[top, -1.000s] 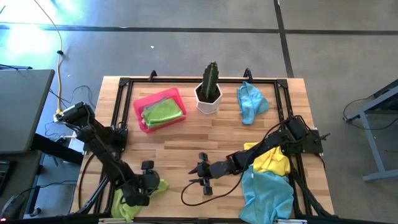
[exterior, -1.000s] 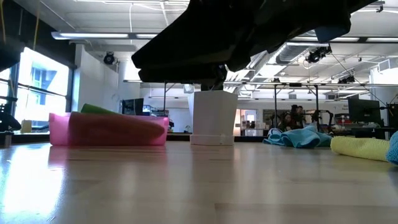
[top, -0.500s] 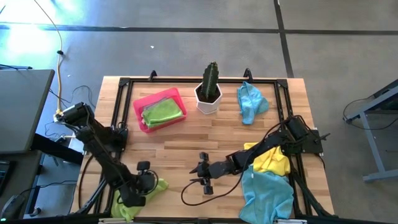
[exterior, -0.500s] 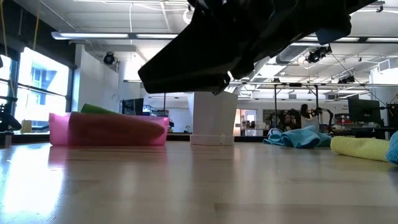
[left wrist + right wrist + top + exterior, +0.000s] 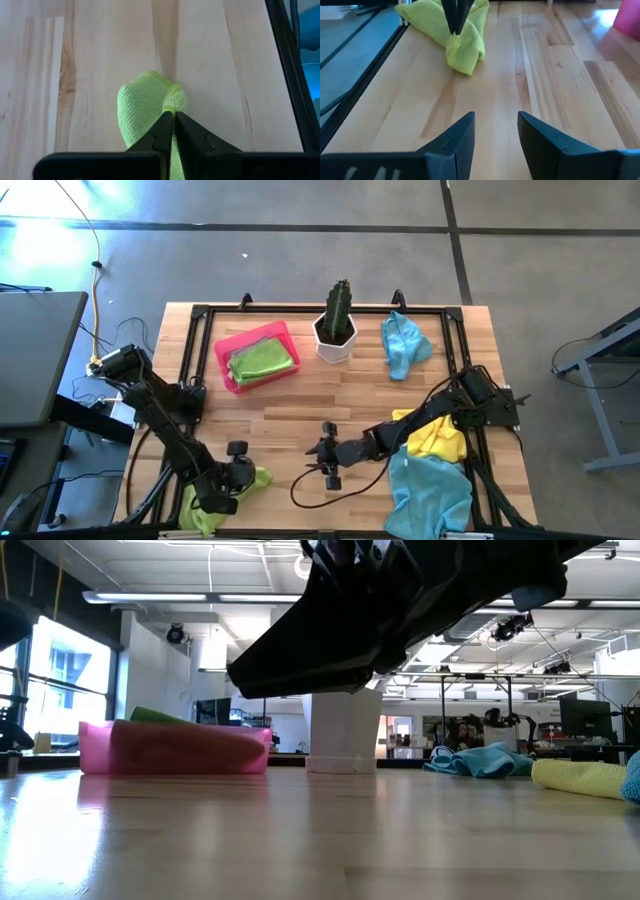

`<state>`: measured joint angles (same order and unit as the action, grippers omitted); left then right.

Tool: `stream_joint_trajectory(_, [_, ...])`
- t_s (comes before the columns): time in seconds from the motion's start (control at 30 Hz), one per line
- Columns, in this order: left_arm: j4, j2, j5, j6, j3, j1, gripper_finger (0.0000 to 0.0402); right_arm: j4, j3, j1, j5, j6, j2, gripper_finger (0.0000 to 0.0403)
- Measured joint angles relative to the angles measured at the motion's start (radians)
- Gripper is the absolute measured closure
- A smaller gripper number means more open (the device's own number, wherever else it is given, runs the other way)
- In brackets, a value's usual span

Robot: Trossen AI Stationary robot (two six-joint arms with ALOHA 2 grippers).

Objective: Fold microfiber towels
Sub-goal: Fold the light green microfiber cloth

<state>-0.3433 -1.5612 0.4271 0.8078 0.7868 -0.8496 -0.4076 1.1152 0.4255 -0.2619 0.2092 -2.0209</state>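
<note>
The left end effector sits low at the near left corner of the worktop, its fingers pressed together on a raised fold of the lime green towel — the cloth bunches up just ahead of the tips and trails back under the wrist toward the worktop's near edge. In the high view this towel lies crumpled beneath that arm.

The right end effector hovers over bare wood near the middle of the near half of the worktop, fingers spread with nothing between them; it points toward the left end effector, and the pinched green towel lies straight ahead of it, well apart. Behind the right arm's wrist a yellow towel and a light blue towel lie overlapping at the near right corner.

Farther off from both end effectors, along the far side — a pink tray holding another green towel, a potted cactus in a white pot, and a second light blue towel crumpled beside it.
</note>
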Motion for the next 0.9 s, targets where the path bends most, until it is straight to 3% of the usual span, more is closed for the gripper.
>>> stream_joint_trajectory(0.33, [-0.032,0.008,0.033,-0.043,0.05,0.075,0.04,-0.123,0.0,0.002,0.005,-0.044,0.0,0.0262])
stream_joint_trajectory(0.53, [-0.184,0.011,0.061,-0.125,0.207,0.138,0.0401,-0.201,0.0,0.008,0.009,-0.137,-0.001,0.0262])
stream_joint_trajectory(0.9, [-0.541,0.011,0.139,-0.281,0.514,0.234,0.0401,-0.473,0.001,0.007,-0.031,-0.084,-0.126,0.0262])
